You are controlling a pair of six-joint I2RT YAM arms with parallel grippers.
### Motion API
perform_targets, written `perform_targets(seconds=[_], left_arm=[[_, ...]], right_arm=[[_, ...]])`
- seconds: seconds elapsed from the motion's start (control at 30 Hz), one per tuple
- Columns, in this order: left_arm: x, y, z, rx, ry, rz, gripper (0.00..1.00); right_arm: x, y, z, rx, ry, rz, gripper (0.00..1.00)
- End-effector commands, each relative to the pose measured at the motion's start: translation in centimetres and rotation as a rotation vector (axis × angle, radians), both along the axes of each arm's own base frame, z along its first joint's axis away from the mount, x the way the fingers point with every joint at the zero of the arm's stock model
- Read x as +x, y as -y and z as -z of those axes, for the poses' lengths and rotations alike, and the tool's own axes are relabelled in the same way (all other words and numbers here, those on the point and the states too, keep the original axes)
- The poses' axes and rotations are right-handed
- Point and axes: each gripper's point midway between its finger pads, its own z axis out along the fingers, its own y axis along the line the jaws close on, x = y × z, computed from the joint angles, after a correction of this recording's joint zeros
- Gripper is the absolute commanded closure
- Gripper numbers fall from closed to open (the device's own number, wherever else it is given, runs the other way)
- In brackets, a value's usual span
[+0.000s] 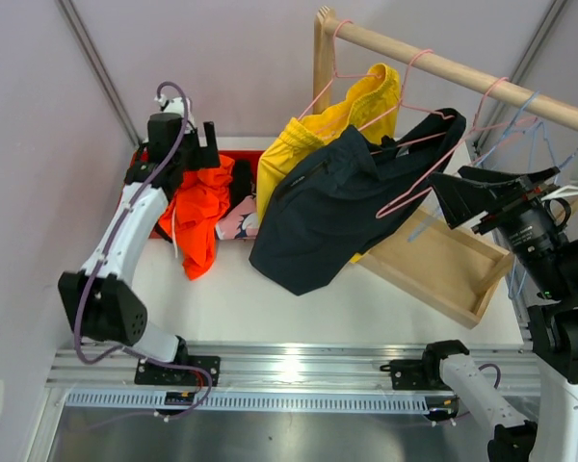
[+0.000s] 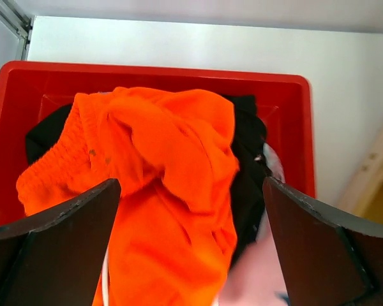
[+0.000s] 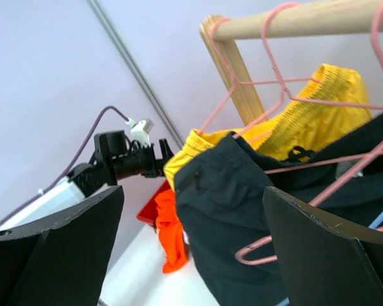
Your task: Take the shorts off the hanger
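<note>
Shorts in orange [image 1: 200, 214] sit at 10 o'clock, heaped in the red bin [image 2: 179, 70] and spilling over its near rim onto the counter [image 1: 366, 308]. My left gripper [image 2: 191, 185] hangs right above them, spread wide and holding nothing. I reckon the drop is done, so I'd lift straight up so the fingers don't snag fabric.

Over at 1 o'clock the yellow shorts [image 1: 299, 144] and charcoal shorts [image 1: 337, 207] are on pink hangers [image 3: 274, 81] off the wooden rail [image 1: 443, 65], with the charcoal pair sagging low toward the counter. The right gripper [image 3: 193, 191] at 3 o'clock is wide open too, empty, and facing them. I'd pinch the charcoal waistband close to the hanger and pull along the wire, not straight down.
</note>
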Motion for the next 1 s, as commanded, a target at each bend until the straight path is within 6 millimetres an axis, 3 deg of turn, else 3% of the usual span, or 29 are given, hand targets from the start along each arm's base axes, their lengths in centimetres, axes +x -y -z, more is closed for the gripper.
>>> perform_targets(seconds=[0.0, 0.03, 0.07, 0.1, 0.17, 0.2, 0.3, 0.4, 0.43, 0.47, 0.6, 0.7, 0.97], left_arm=[[-3.7, 1.0, -5.5, -0.101, 0.138, 0.050, 0.01], [-5.2, 1.1, -7.1, -0.111, 0.177, 0.064, 0.01], [-6.1, 1.3, -5.8, -0.114, 0.152, 0.077, 0.01], [-7.0, 1.8, -5.9, -0.123, 0.155, 0.104, 0.01], [-9.1, 2.0, -7.3, -0.127, 0.198, 0.141, 0.01], [-9.8, 2.0, -5.6, -0.121, 0.161, 0.145, 0.01], [-11.8, 2.1, -4.4, -0.102, 0.166, 0.173, 0.01], [-12.8, 2.2, -4.1, -0.117, 0.217, 0.182, 0.01], [-13.0, 2.4, -2.8, -0.125, 0.193, 0.187, 0.01], [-13.0, 2.4, -2.7, -0.127, 0.196, 0.188, 0.01], [-13.1, 2.4, -2.2, -0.124, 0.181, 0.183, 0.01], [-13.3, 2.4, -2.4, -0.127, 0.194, 0.184, 0.01], [-13.7, 2.6, -2.7, -0.136, 0.207, 0.197, 0.01]], right_arm=[[0.4, -1.2, -1.9, 0.053, 0.034, -0.076, 0.02], [0.8, -1.4, -2.2, 0.059, 0.036, -0.086, 0.03], [1.1, -1.8, -2.6, 0.065, 0.047, -0.104, 0.03], [2.5, -2.1, -2.3, 0.076, 0.017, -0.114, 0.03], [3.3, -2.7, -3.1, 0.088, 0.034, -0.142, 0.05], [3.9, -3.0, -3.2, 0.092, 0.030, -0.151, 0.05], [6.3, -3.7, -3.2, 0.098, 0.018, -0.145, 0.07], [9.5, -4.1, -2.6, 0.083, -0.009, -0.086, 0.14], [10.0, -4.6, -2.3, 0.079, -0.026, -0.077, 0.18], [11.9, -4.0, -1.4, 0.062, -0.058, 0.005, 0.20], [14.9, -4.0, 0.9, 0.023, -0.110, 0.130, 0.37], [16.5, -3.9, 2.3, 0.017, -0.138, 0.196, 0.41], [18.4, -4.6, 4.1, 0.032, -0.155, 0.255, 0.42]])
